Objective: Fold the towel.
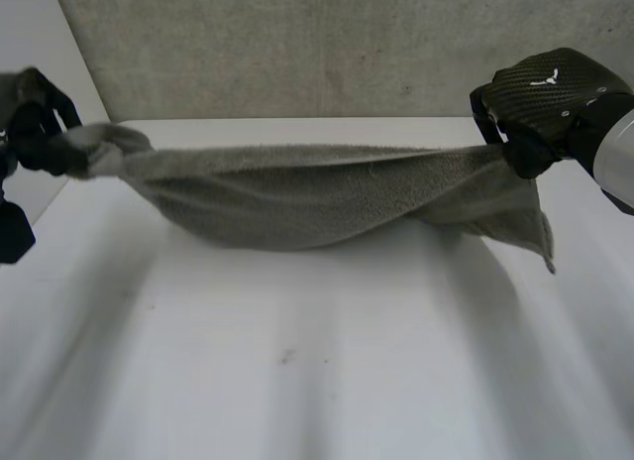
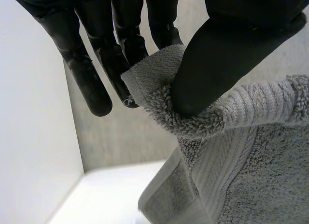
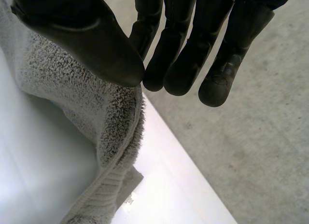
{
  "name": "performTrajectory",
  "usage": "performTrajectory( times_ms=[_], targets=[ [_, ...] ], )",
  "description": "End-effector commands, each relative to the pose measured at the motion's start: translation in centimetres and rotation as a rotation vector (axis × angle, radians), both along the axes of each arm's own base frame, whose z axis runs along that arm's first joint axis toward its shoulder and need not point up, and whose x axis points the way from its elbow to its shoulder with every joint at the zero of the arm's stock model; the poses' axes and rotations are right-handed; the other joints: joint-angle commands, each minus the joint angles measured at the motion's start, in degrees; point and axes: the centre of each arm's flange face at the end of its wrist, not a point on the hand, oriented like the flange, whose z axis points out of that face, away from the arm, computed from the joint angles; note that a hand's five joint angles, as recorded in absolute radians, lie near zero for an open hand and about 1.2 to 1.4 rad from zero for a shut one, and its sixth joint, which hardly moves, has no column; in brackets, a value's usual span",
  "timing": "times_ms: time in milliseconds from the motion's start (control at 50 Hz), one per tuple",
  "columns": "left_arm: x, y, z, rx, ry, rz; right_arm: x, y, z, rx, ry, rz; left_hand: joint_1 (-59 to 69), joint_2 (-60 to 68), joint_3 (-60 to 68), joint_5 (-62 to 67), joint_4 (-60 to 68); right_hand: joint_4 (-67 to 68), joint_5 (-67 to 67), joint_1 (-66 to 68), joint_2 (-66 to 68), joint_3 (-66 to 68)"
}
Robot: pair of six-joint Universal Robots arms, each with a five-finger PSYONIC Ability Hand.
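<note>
White table (image 1: 297,381) under grey towel (image 1: 297,197), ends pinched by left robot hand (image 1: 38,133) and right robot hand (image 1: 550,98)

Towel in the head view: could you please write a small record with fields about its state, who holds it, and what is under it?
item: grey towel
state: stretched between both hands, sagging in the middle, not yet folded
left hand: pinches one bunched end, thumb against fingers
right hand: pinches the other end; one corner hangs below it
surface: white table
contact with table: cannot tell at the lowest part
</note>
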Motion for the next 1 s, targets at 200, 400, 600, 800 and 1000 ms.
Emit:
performTrajectory(
  times_ms=[200, 400, 600, 800, 1000],
  targets=[
    [-0.4, -2.9, -11.0, 0.45, -0.05, -0.002, 0.7, -2.4, -9.5, 0.237, 0.281, 0.059, 11.78, 10.27, 10.43, 11.34, 10.26, 2.76, 2.07, 2.53, 3.21, 3.48],
    [-3.4, -9.0, -9.0, 0.311, 0.012, -0.041, 2.9, -10.9, -10.4, -0.005, 0.175, -0.063, 11.78, 10.27, 10.43, 11.34, 10.26, 2.76, 2.07, 2.53, 3.21, 3.48],
    [-3.8, -11.6, 10.0, -0.278, 0.487, -0.009, 3.3, -13.6, 6.8, -0.725, -0.28, -0.149, 11.78, 10.27, 10.43, 11.34, 10.26, 2.76, 2.07, 2.53, 3.21, 3.48],
    [-2.4, -11.3, 6.5, -0.16, 0.519, 0.104, 3.0, -10.6, 1.8, -0.431, -0.228, -0.087, 11.78, 10.27, 10.43, 11.34, 10.26, 2.76, 2.07, 2.53, 3.21, 3.48],
    [-2.2, -9.4, -5.3, 0.188, 0.4, 0.139, 2.7, -8.6, -8.6, -0.087, -0.081, -0.043, 11.78, 10.27, 10.43, 11.34, 10.26, -8.11, -8.81, -8.34, -7.66, -7.39]
  ],
)
